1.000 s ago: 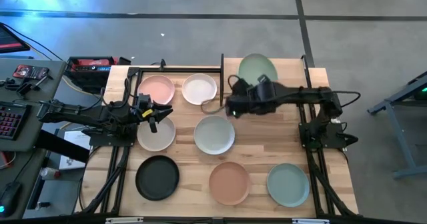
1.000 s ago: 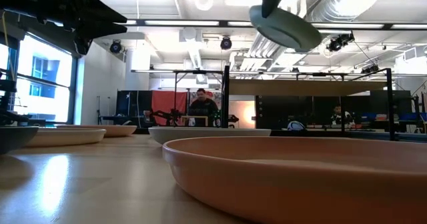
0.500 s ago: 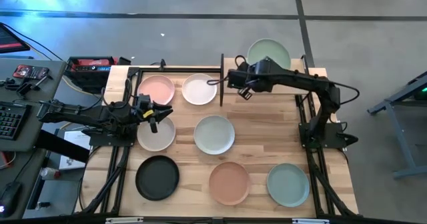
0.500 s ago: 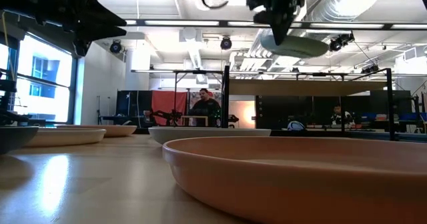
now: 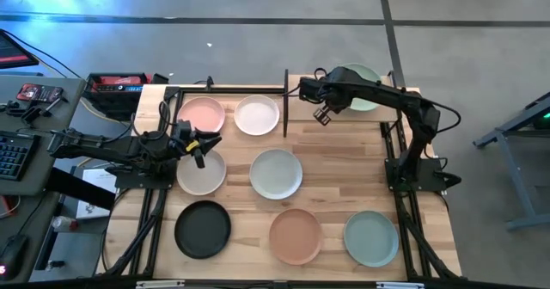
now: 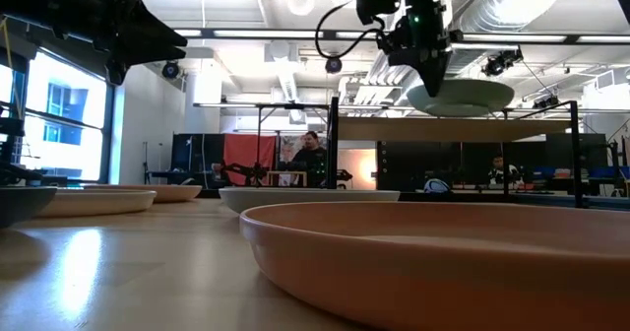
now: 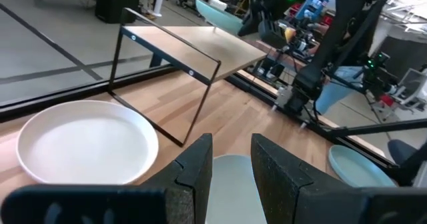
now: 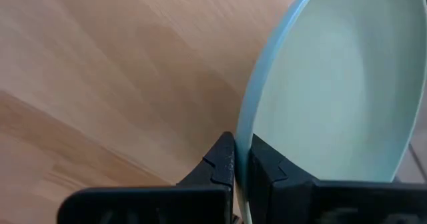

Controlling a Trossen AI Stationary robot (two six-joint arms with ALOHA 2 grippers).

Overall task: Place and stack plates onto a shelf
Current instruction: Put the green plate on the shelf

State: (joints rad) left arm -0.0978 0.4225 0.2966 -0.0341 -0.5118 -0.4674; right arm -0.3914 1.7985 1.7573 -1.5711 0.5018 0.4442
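My right gripper (image 5: pixel 338 89) is shut on the sage green plate (image 5: pixel 361 74) and holds it just above the light-wood shelf (image 6: pixel 453 129) at the table's far right. The low view shows the sage green plate (image 6: pixel 461 97) nearly level. My left gripper (image 7: pixel 231 164) hovers open over the cream plate (image 5: pixel 200 170) at the left side. Flat on the tabletop lie the pink plate (image 5: pixel 202 115), white plate (image 5: pixel 257 114), pale grey plate (image 5: pixel 276 173), black plate (image 5: pixel 203 229), terracotta plate (image 5: pixel 296 236) and teal plate (image 5: pixel 371 237). My right gripper pinches the sage green plate's rim (image 8: pixel 244 141) between its two fingers (image 8: pixel 221 161), one on the hollow upper face and one on the underside. The fingers come from the table's left side, slanting down. The plate is lifted clear and nearly level, close over the shelf top.
A thin black upright (image 5: pixel 286 104) of the shelf stands between the white plate and the shelf panel (image 7: pixel 200 47). A keyboard and tools (image 5: pixel 17 143) lie off the table's left edge. People show in the room beyond the far edge (image 6: pixel 310 159).
My right gripper has carried the sage green plate toward the far edge and the right, then down toward the shelf top. The plate has gone from tilted to nearly level. The gripper has stayed shut on it.
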